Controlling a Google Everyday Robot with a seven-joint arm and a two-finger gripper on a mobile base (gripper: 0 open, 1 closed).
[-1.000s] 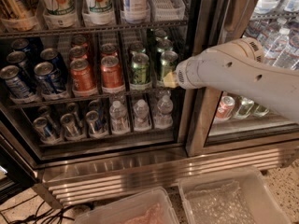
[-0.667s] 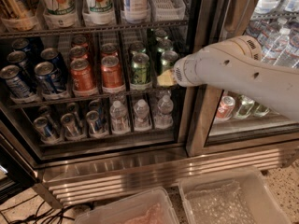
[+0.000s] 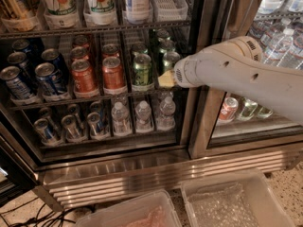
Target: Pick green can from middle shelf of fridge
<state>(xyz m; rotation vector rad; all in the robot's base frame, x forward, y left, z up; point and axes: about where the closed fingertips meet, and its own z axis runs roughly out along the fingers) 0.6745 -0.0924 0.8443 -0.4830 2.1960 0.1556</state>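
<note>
The fridge stands open on its left compartment. On the middle shelf a dark-green can stands at the front of one row. More green cans stand in the row to its right. My gripper, at the end of the white arm coming from the right, is inside the fridge at middle-shelf height. It sits at the front of the right green row, just right of the front green can. The arm hides whatever stands directly behind the gripper.
Orange-red cans and blue cans fill the shelf's left side. Water bottles and cans stand on the shelf below, tall cans above. The door post is beside the arm. Two plastic bins lie on the floor.
The gripper and arm have moved slightly left, further in towards the green cans. The cans have not moved.
</note>
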